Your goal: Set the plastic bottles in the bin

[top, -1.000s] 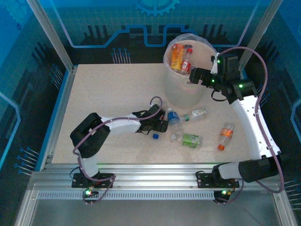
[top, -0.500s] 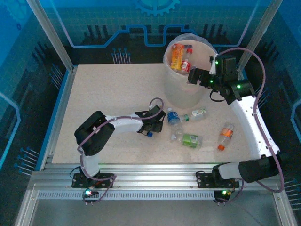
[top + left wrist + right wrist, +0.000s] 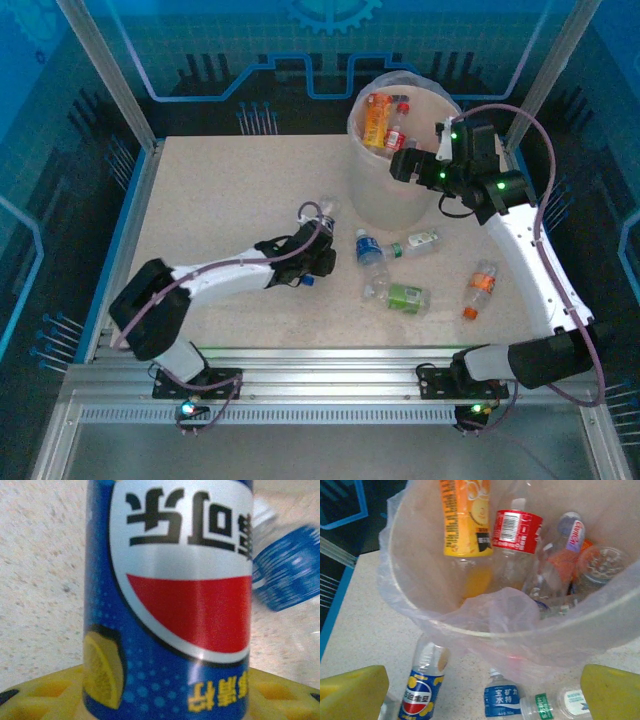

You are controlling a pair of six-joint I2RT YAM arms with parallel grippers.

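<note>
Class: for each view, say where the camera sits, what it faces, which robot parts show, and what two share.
Top external: high behind the robot, looking down on the table; left arm and right arm show.
Left wrist: on the left arm, against the Pepsi bottle; left gripper fingers show.
Right wrist: over the bin, looking into it; right gripper fingers show.
Shared: both wrists show the Pepsi bottle.

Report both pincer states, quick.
Left pincer: closed on the Pepsi bottle.
Right pincer: open, empty, above the bin.
</note>
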